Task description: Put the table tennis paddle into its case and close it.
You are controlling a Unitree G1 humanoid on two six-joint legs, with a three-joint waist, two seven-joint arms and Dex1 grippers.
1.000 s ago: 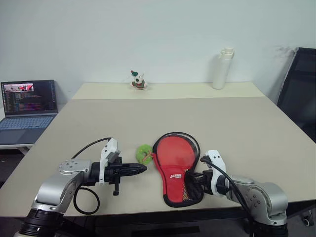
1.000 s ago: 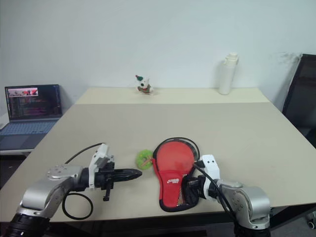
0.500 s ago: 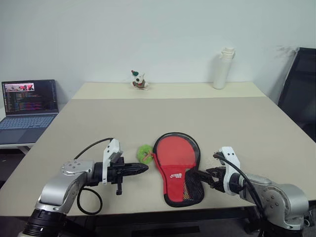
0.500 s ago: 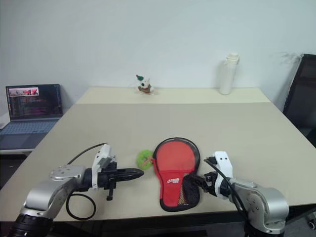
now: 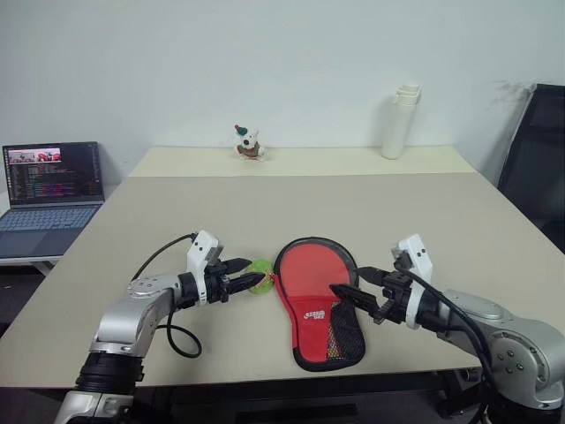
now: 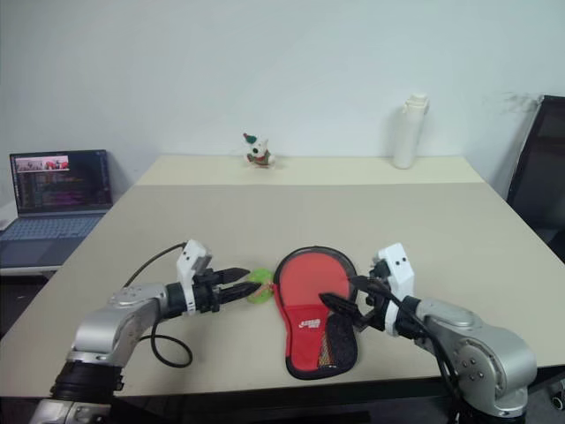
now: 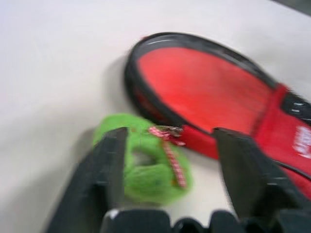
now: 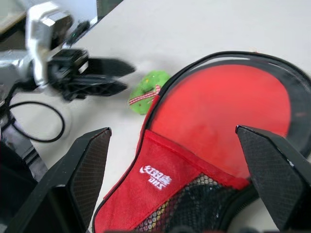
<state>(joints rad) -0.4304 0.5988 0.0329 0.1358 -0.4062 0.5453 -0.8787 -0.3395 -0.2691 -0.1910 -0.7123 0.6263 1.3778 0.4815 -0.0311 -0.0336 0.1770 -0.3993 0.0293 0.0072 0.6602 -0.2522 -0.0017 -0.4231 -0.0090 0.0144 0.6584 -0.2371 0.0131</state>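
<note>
- Worktop (image 5: 371, 212): beige, carries every item listed below.
- Case (image 5: 316, 296): lies flat, red side up, mesh pocket toward the robot, directly between the two grippers. The table tennis paddle cannot be made out apart from the case.
- Right gripper (image 5: 353, 298): fingers spread wide, empty, poised over the case's right edge.
- Left gripper (image 5: 244, 276): fingers parted, empty, tips at a green fuzzy ring (image 7: 153, 162) touching the case rim.
</note>
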